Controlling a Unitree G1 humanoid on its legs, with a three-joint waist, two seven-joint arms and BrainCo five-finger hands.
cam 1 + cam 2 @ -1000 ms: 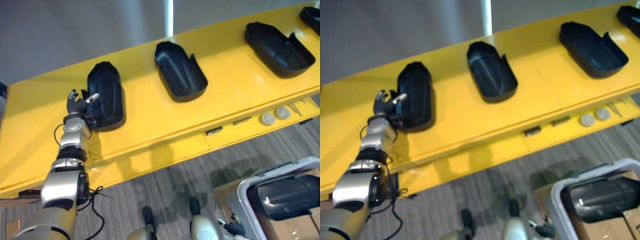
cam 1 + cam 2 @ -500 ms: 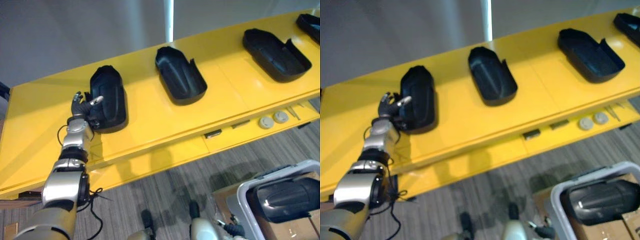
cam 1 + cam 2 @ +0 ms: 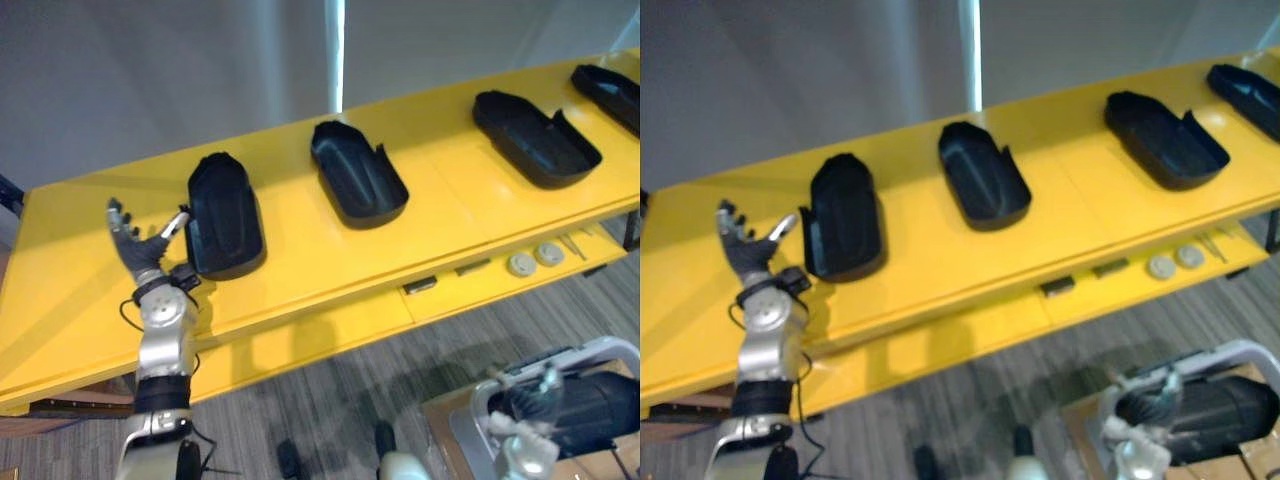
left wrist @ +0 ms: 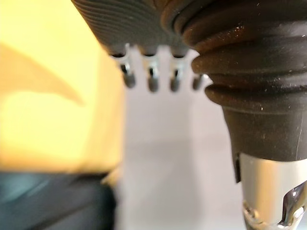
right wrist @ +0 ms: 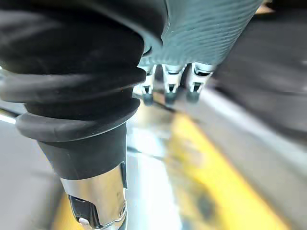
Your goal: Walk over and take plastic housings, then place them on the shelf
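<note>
Our left hand (image 3: 142, 250), spread and empty, may knock the black plastic housing (image 3: 225, 215) beside it if swung carelessly.

place: workshop or assembly area | evidence: long yellow shelf (image 3: 300, 250) with black plastic housings (image 3: 357, 183) spaced in a row | grey bin (image 3: 600, 350) holding another | grey carpet floor (image 3: 340, 400)
</note>
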